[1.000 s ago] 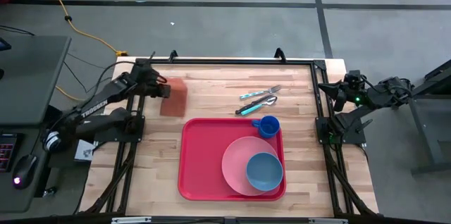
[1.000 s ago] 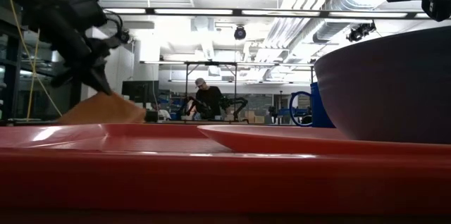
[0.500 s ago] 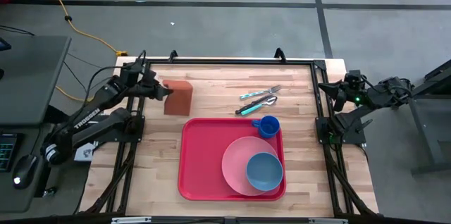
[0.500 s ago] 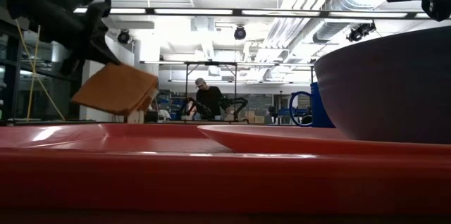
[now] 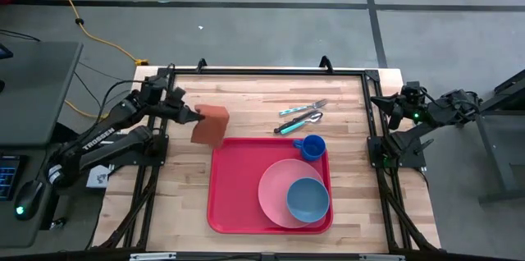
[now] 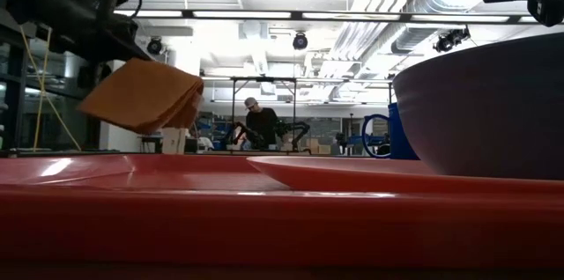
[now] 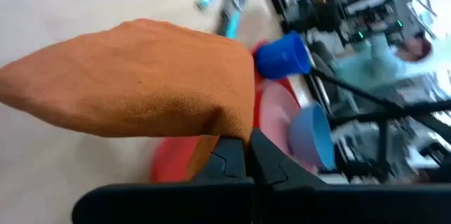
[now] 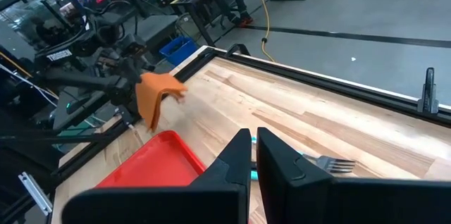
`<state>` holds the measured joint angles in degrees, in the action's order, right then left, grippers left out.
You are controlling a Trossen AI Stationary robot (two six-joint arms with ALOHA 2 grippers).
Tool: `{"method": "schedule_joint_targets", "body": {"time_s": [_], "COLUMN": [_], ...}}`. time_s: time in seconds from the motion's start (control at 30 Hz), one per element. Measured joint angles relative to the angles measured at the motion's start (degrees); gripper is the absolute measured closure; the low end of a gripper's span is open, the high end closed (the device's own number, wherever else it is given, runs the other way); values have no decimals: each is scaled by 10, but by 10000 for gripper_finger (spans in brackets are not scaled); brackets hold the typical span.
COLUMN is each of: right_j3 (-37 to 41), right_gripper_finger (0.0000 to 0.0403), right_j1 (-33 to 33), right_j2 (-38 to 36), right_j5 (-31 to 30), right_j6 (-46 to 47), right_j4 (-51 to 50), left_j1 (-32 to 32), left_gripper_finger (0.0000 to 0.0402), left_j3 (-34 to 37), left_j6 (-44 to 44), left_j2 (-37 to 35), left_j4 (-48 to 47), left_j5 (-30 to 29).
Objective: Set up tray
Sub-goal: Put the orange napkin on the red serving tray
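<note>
A red tray [image 5: 234,187] lies on the wooden table, toward its near edge. My left gripper [image 5: 195,115] is shut on a folded brown napkin [image 5: 212,123], which is in the air just beyond the tray's far left corner. The napkin also shows in the low view [image 6: 145,95], the left wrist view [image 7: 141,83] and the right wrist view [image 8: 155,94]. My right gripper [image 5: 385,101] waits shut at the table's far right edge, with nothing in its fingers [image 8: 239,157]. My left gripper pinches the napkin's edge [image 7: 229,127] between its two fingers. They come from the table's left, slanting a little downward. The napkin is folded in several layers and lifted clear of the table. It juts out past the fingertips toward the tray and droops at its free side [image 6: 181,108].
On the tray sits a pink plate [image 5: 275,187] with a blue bowl [image 5: 308,199] on it, and a blue cup [image 5: 311,147] stands at its far right corner. A fork and spoons [image 5: 299,115] lie beyond the tray. A black frame rail [image 5: 262,72] rims the table.
My left gripper has risen and swung toward the tray, tipping up from a steep downward slant to nearly level. The napkin, which was already partly raised a second ago, is lifted clear and carried toward the tray's far left corner. The gripper has stayed shut on it.
</note>
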<state>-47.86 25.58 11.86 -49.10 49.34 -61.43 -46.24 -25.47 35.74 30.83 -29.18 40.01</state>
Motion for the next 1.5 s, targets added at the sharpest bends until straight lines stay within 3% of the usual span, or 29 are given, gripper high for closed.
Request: {"method": "schedule_joint_targets", "body": {"time_s": [0.3,0.5,0.77,0.9,1.13,1.33,1.5], "right_j3": [0,0,0,0,0,0,0], "right_gripper_finger": [402,401,401,402,402,401,401], "right_j1": [0,0,0,0,0,0,0], "right_j2": [0,0,0,0,0,0,0], "right_j5": [-3,-3,-3,-3,1,17,29], "right_j6": [12,17,17,17,12,10,7], "right_j4": [0,0,0,0,0,0,0], "left_j1": [197,328,493,560,623,668,708], "left_gripper_finger": [387,387,387,387,387,387,387], "left_j3": [0,-1,-1,-1,-1,-1,0], "left_j6": [107,166,206,231,246,317,402], "left_j2": [0,0,32,85,209,342,453], "left_j4": [133,183,162,188,336,371,507], "left_j5": [-101,-222,-404,-468,-537,-536,-510]}}
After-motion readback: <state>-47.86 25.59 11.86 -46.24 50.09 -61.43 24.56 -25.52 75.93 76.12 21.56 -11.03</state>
